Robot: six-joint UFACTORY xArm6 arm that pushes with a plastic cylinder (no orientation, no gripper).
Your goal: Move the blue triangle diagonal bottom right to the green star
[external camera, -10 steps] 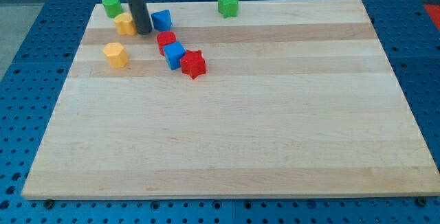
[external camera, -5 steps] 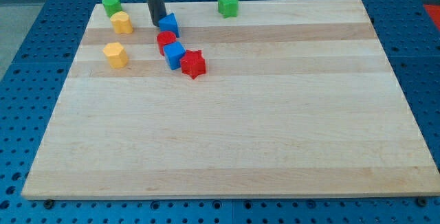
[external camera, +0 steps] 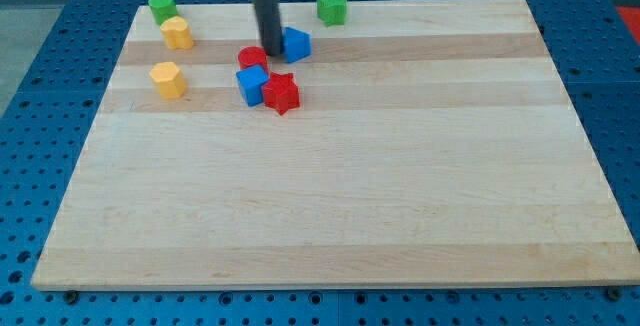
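The blue triangle [external camera: 296, 43] lies on the wooden board near the view's top, below and left of the green star [external camera: 332, 7], which sits at the board's top edge. My tip [external camera: 272, 52] stands against the blue triangle's left side, just above a red round block [external camera: 251, 58]. The dark rod rises from it out of the view's top.
A blue cube [external camera: 252, 85] and a red star [external camera: 281, 93] lie just below my tip. A green block [external camera: 160, 7] and two yellow blocks [external camera: 177, 33] [external camera: 168, 80] sit at the top left. The wooden board [external camera: 340, 196] lies on a blue perforated table.
My tip has moved right, from beside the upper yellow block to the blue triangle's left side. The blue triangle slid right towards the green star. The red round block and blue cube shifted slightly.
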